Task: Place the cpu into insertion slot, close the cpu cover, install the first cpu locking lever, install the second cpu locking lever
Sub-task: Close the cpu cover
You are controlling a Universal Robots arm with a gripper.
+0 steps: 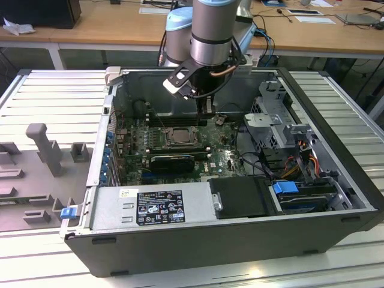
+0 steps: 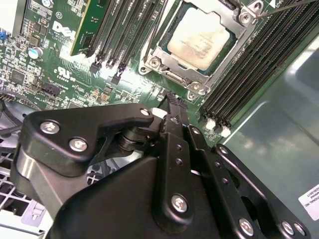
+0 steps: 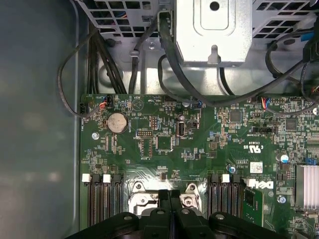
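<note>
Open computer case (image 1: 180, 246) lying on its side on a slatted metal table (image 1: 54, 90), seen in the exterior view. Robot arm (image 1: 211, 30) reaching down into it, pincer (image 1: 206, 107) low over the green motherboard (image 1: 222, 157).

Pincer (image 3: 170, 195) closed in the first wrist view, its two black fingers pressed flat together with nothing between them. In the second wrist view, pincer (image 2: 172, 102) just beside one corner of the insertion slot (image 2: 172, 75); cannot tell whether touching it.

First step judged done: the cpu (image 2: 199, 36), pale silver face up, seated flat inside the insertion slot, between banks of long black memory slots (image 2: 249, 69).

Second step also judged done: cpu cover (image 2: 223, 60) lying down around the chip, its metal frame bordering the pale face on every visible side, not standing up.

Locking levers less clear. Thin metal rod (image 2: 286, 6) crossing the far corner of the second wrist view, apparently running away from the frame rather than tucked along it, so probably a lever not yet latched. Cannot tell the state of the other lever. Lever work therefore judged as the part left, with the empty, closed pincer poised at the socket's edge.
</note>
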